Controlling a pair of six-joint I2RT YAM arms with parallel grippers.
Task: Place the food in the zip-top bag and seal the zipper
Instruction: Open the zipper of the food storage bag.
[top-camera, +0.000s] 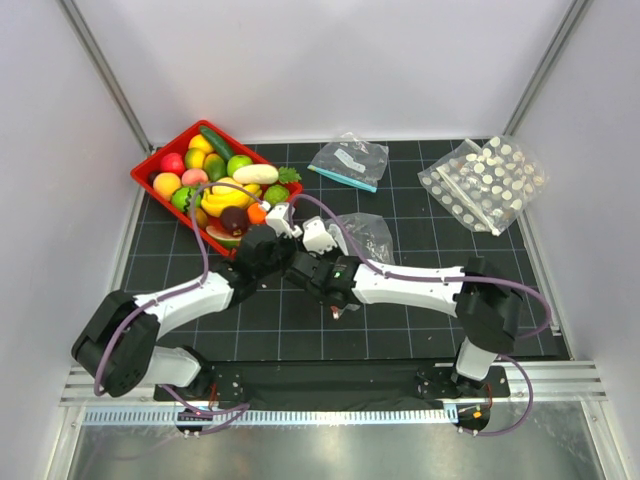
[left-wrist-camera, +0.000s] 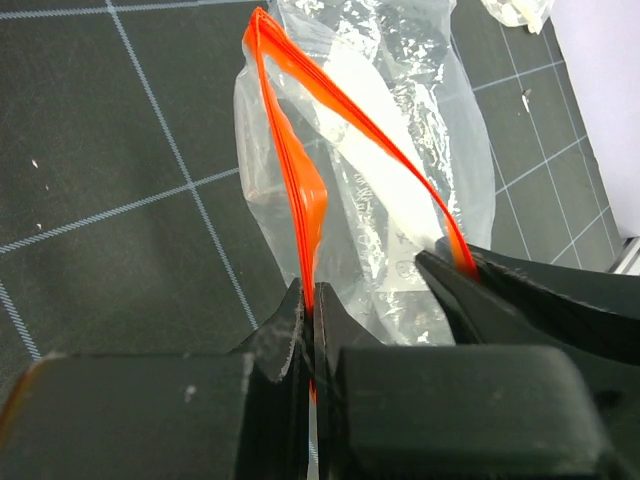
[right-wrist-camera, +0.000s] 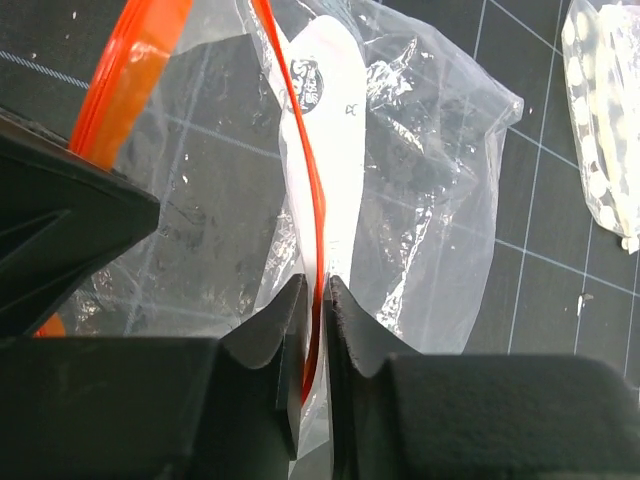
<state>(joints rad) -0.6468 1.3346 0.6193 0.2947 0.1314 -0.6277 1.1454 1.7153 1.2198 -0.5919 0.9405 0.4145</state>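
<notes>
the left gripper (left-wrist-camera: 312, 300) has its jaws pressed together on one lip of the zipper (left-wrist-camera: 290, 170), with the orange-red strip running up out of the pinch. the right gripper (right-wrist-camera: 315, 300) is clamped the same way on the other lip. the two lips bow apart between them, so the mouth of the zip-top bag (right-wrist-camera: 420, 200) stands partly open. the bag trails away from both grippers over the dark mat (top-camera: 400, 320), crinkled and slack. it seems to hold no fruit; a white patch shows through the film, but i cannot tell what it is

the food (top-camera: 225, 185) is all heaped in the red basket (top-camera: 160, 158) just beyond the left wrist

the main risk, as i judge it, is that both arms are busy holding the mouth. if either one lets go to fetch a fruit, its lip would likely sag and the opening collapse. each pinch takes only a thin edge of strip, so pulling the lips wider could slip one free or drag the light bag across the mat. the wrists sit close together, and a careless swing toward the basket could knock them. the teal-strip bag (top-camera: 350, 160) and dotted bag (top-camera: 485, 180) lie well apart from all this
</notes>
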